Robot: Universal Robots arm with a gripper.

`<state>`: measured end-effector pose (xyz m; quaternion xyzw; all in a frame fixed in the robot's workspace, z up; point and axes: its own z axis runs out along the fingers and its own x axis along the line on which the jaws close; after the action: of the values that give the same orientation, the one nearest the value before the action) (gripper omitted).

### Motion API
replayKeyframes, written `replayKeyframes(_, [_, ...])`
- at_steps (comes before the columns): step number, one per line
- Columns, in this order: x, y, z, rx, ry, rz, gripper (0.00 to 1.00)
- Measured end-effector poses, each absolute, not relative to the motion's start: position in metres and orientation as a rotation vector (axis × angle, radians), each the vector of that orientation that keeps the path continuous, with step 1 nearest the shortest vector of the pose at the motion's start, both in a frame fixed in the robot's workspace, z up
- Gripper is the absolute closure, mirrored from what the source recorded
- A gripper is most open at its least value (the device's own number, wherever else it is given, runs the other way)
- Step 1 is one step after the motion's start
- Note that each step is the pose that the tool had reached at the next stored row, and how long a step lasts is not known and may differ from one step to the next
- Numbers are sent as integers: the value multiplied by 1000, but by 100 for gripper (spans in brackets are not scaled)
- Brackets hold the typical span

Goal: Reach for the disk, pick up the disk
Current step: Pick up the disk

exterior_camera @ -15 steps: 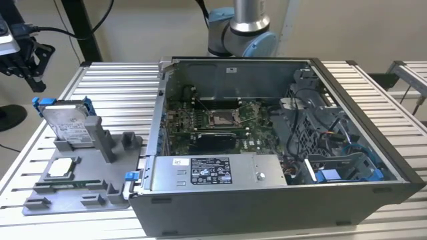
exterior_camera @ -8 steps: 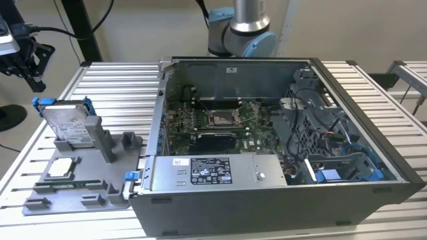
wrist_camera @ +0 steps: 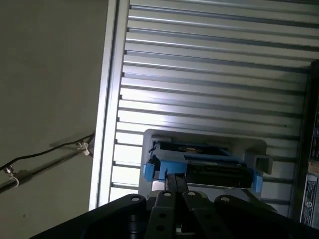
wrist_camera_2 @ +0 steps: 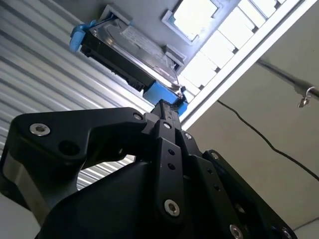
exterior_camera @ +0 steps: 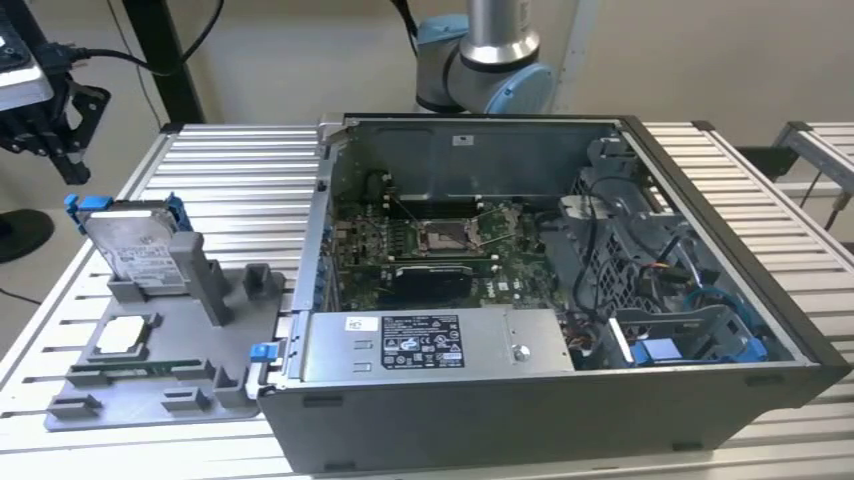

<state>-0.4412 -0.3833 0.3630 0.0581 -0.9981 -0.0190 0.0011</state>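
The gripper [exterior_camera: 68, 172] hangs in the air above and apart from the disk [exterior_camera: 134, 245], farther from the open computer case [exterior_camera: 534, 425] than the disk is. In both wrist views its black fingers [wrist_camera: 172, 180] lie pressed together, holding nothing. The disk stands tilted on edge in a grey holder [exterior_camera: 200, 385] on the slatted table [exterior_camera: 227, 160], just beside the case on the exterior view's left. A square processor chip [exterior_camera: 123, 335] lies flat on the same holder.
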Motion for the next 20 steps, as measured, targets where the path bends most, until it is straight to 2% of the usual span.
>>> replayKeyframes(20, [-441,-383,363,736,-3047,-55,100])
